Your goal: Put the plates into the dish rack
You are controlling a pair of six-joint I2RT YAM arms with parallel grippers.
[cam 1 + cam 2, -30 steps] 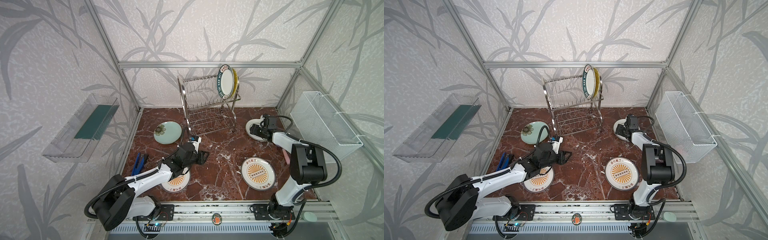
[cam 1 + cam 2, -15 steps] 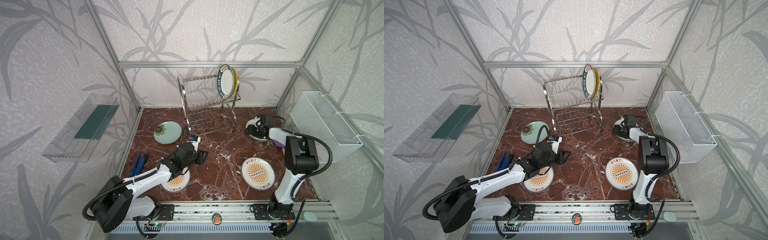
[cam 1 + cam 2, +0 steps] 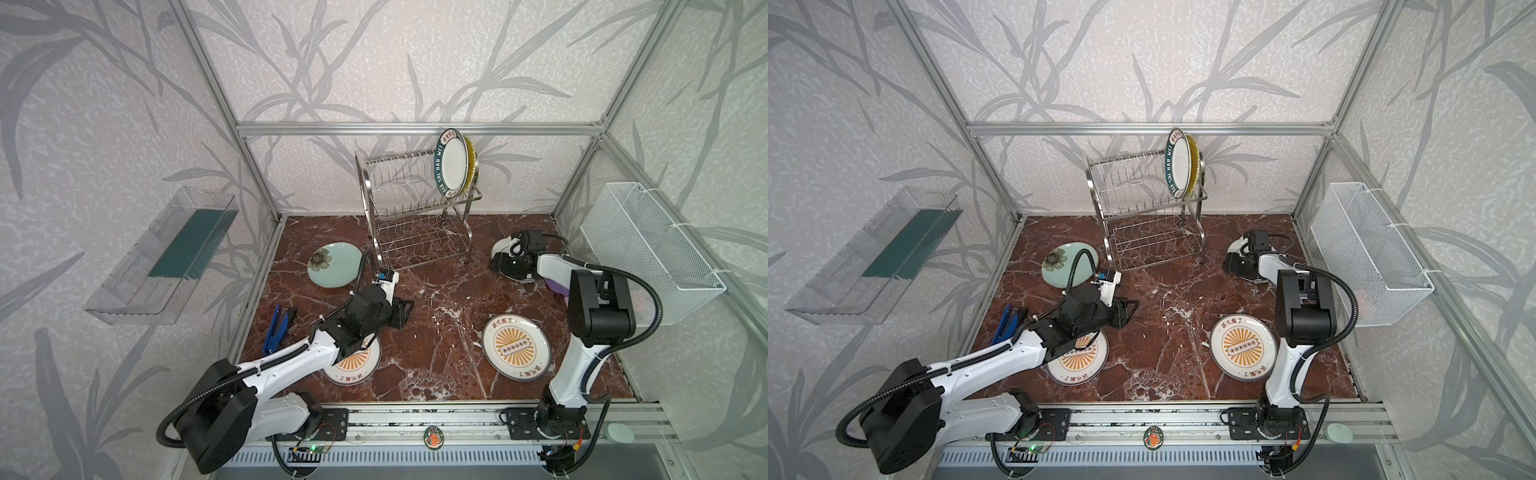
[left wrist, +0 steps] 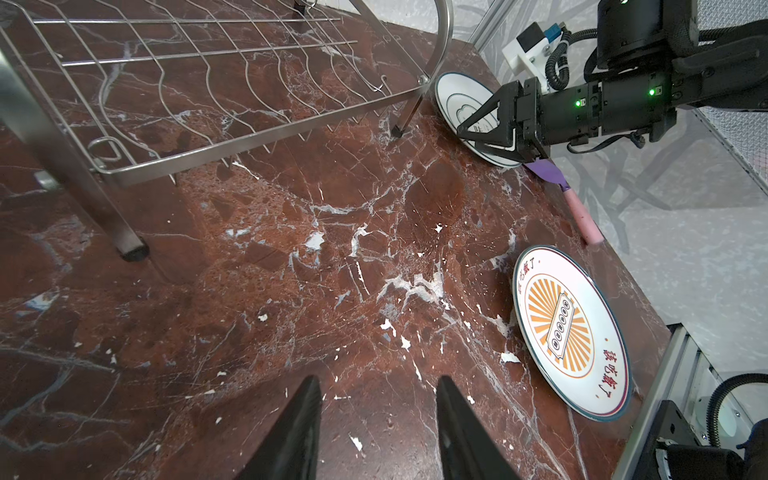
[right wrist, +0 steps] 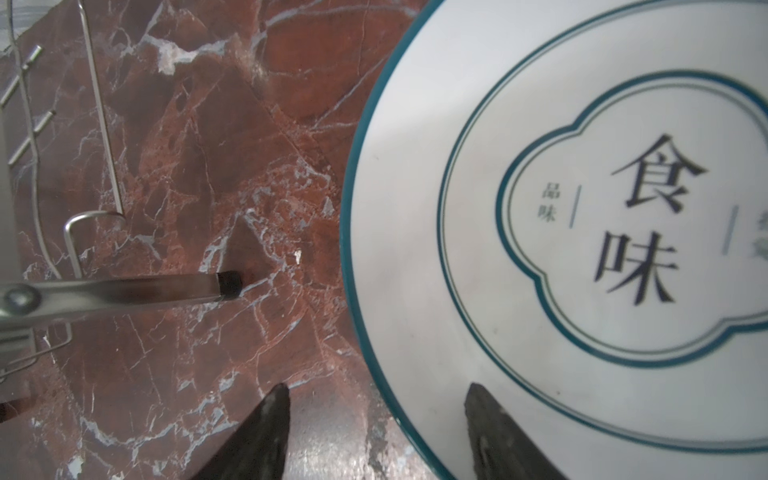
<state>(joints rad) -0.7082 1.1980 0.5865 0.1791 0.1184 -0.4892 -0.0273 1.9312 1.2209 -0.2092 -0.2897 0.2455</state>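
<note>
two plates stand on edge at the right end of the dish rack (image 3: 415,210)'s top tier. the yellow plate (image 3: 471,160) is at the very end and the green-rimmed plate (image 3: 452,168) is next to it, toward the rack's middle. the prongs keep both upright. four more lie on the desk (image 3: 436,299), so the job looks about a third done.

the pale green flower plate (image 3: 334,264) lies left of the rack's front legs. one sunburst plate (image 3: 353,368) lies well in front of the rack, partly under the left arm. the second sunburst plate (image 3: 516,347) lies in front and to the right. the white plate with the dark outline (image 5: 582,208) lies just right of the rack's right front leg.

the right tool (image 5: 376,399) is low at this last plate, spread and pinching nothing. in the right wrist view one fingertip sits over the plate's face and the other over bare desk, with the rim running between them. that straddle looks like the set-up for a rim grip, since a flat plate offers no other edge to take. whether a finger can get under the rim i cannot tell. a purple and pink spatula (image 4: 577,203) lies just beside that plate, on the side away from the rack, and may get nudged.

the left tool (image 4: 378,424) hangs spread and empty over bare desk in front of the rack, well apart from the right arm's work, probably waiting its turn.
</note>
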